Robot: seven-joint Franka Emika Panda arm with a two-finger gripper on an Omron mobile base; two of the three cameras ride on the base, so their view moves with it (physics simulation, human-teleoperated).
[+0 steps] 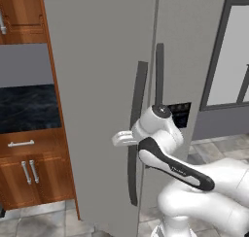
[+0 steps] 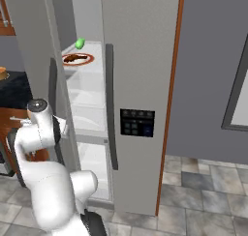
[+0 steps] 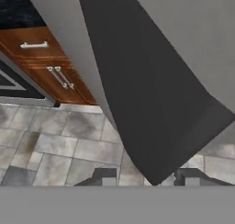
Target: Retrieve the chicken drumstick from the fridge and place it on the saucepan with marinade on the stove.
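One end effector clamped on the fridge's upright door handle, long axis vertical.

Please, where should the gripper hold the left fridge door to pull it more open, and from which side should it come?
Grip the long dark handle of the left door around its middle, where the gripper already sits, shut on it. Come from the front: the bar runs vertically and appears to bow away from the door face, which should leave room for a finger behind it. The door is only partly open.
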